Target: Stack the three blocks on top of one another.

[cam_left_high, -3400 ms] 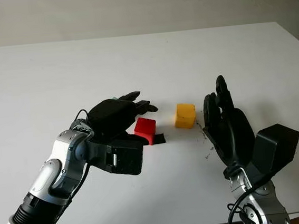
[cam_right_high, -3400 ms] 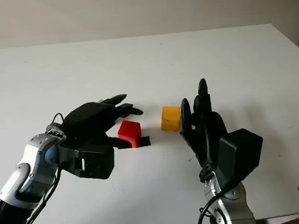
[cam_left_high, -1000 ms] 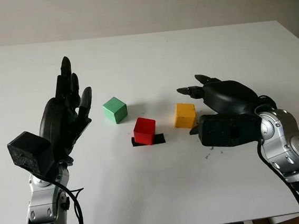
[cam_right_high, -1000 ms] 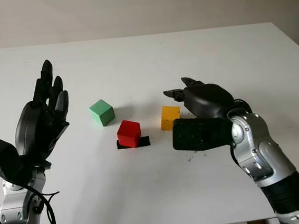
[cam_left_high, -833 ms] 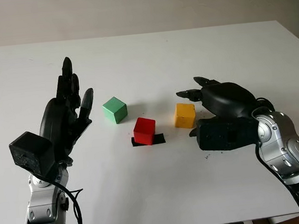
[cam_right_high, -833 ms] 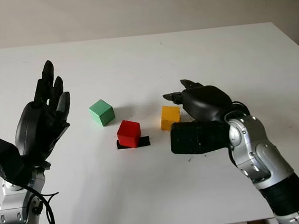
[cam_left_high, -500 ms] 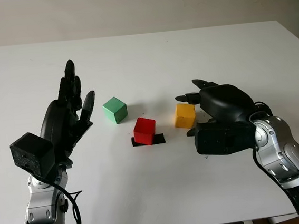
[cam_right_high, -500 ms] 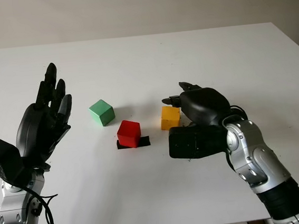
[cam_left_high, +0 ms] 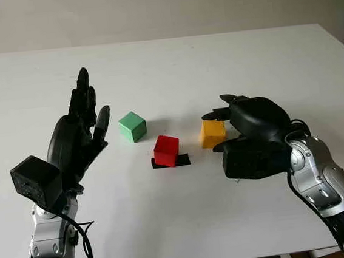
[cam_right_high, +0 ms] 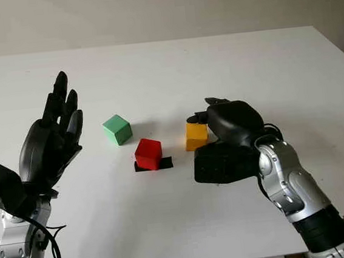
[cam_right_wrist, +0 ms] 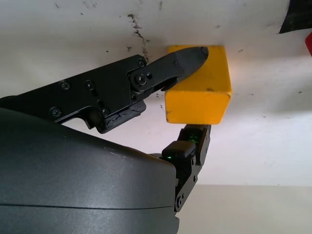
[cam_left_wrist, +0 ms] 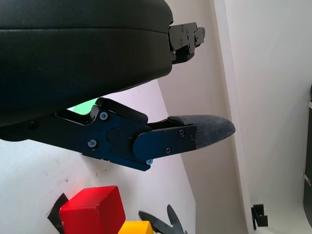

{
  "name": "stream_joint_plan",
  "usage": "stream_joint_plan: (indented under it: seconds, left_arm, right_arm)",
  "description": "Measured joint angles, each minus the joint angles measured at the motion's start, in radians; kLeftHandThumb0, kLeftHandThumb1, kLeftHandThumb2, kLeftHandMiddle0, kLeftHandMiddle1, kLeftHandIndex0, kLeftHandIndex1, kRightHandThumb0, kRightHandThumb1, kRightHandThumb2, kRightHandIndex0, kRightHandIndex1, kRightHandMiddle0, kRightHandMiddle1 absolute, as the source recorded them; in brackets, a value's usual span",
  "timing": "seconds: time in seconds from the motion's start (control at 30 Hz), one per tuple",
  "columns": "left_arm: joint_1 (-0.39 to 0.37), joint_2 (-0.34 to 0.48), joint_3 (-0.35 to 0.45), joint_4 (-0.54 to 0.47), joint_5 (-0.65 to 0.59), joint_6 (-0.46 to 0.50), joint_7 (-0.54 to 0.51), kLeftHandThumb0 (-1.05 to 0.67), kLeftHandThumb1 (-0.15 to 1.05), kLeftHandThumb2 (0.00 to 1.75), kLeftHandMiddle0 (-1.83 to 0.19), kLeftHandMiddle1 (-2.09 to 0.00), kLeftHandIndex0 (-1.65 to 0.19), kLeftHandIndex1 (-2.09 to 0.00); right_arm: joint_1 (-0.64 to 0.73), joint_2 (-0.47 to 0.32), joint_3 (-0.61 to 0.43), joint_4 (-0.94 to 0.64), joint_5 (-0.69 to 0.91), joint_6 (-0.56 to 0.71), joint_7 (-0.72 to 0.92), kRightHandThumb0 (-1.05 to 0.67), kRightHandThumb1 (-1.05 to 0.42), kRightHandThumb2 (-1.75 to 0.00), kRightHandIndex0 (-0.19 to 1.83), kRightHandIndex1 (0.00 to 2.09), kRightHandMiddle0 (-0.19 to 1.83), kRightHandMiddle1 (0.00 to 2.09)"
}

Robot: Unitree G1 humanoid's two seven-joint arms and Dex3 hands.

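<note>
On the white table stand three blocks: a green block [cam_left_high: 132, 126], a red block [cam_left_high: 167, 149] in the middle and a yellow block [cam_left_high: 211, 135] to its right. My right hand [cam_left_high: 220, 130] is starting to close around the yellow block, which still stands on the table. In the right wrist view the thumb reaches over the yellow block [cam_right_wrist: 200, 95] and a finger is at its other side. My left hand [cam_left_high: 87, 106] is open, raised above the table left of the green block.
A black tape mark [cam_left_high: 182, 160] lies under the red block. The white table [cam_left_high: 172, 68] stretches far behind the blocks. The left wrist view shows the red block [cam_left_wrist: 92, 214] and a corner of the yellow block [cam_left_wrist: 135, 228] beyond my left hand's finger [cam_left_wrist: 195, 134].
My right hand has slid left onto the yellow block and its fingers are starting to close around it. Earlier, my left hand drew back from the blocks and rose; lately it has hardly moved.
</note>
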Motion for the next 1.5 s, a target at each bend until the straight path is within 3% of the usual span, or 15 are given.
stream_joint_plan:
  seconds: [0.4, 0.63, 0.7, 1.03, 1.23, 1.5]
  left_arm:
    - [0.007, 0.000, 0.000, 0.002, 0.006, 0.002, 0.007, -0.76, 1.05, 0.52, 0.19, -0.05, 0.17, -0.05]
    - [0.007, 0.000, -0.002, 0.002, 0.018, 0.003, 0.013, -0.76, 1.05, 0.52, 0.18, -0.05, 0.17, -0.05]
    - [0.008, 0.000, -0.003, 0.002, 0.028, 0.002, 0.016, -0.76, 1.05, 0.52, 0.18, -0.06, 0.17, -0.05]
    - [0.010, 0.000, -0.010, 0.002, 0.037, 0.001, 0.017, -0.75, 1.05, 0.54, 0.19, -0.05, 0.18, -0.05]
    - [0.016, 0.000, -0.024, 0.001, 0.046, 0.002, 0.020, -0.77, 1.05, 0.54, 0.19, -0.04, 0.19, -0.04]
    - [0.029, 0.000, -0.031, 0.000, 0.047, 0.000, 0.029, -0.76, 1.05, 0.56, 0.19, -0.02, 0.19, -0.03]
  right_arm:
    - [0.000, 0.000, -0.001, 0.024, -0.018, -0.038, -0.037, -0.44, -0.95, -0.05, 0.39, 0.08, 0.54, 1.14]
    - [0.000, -0.002, -0.026, 0.035, 0.042, -0.076, -0.017, -0.40, -0.95, -0.05, 0.38, 0.06, 0.47, 1.24]
    - [-0.002, -0.001, -0.044, 0.036, 0.092, -0.075, 0.021, -0.38, -0.95, -0.05, 0.35, 0.05, 0.40, 1.38]
    - [-0.118, -0.004, -0.114, 0.005, 0.248, -0.003, 0.203, -0.40, -0.96, -0.06, 0.34, 0.05, 0.35, 1.50]
    - [-0.215, 0.000, -0.136, -0.023, 0.324, 0.103, 0.302, -0.40, -0.95, -0.05, 0.36, 0.05, 0.41, 1.35]
    - [-0.289, 0.028, -0.126, -0.032, 0.382, 0.189, 0.365, -0.45, -0.95, -0.05, 0.36, 0.06, 0.42, 1.38]
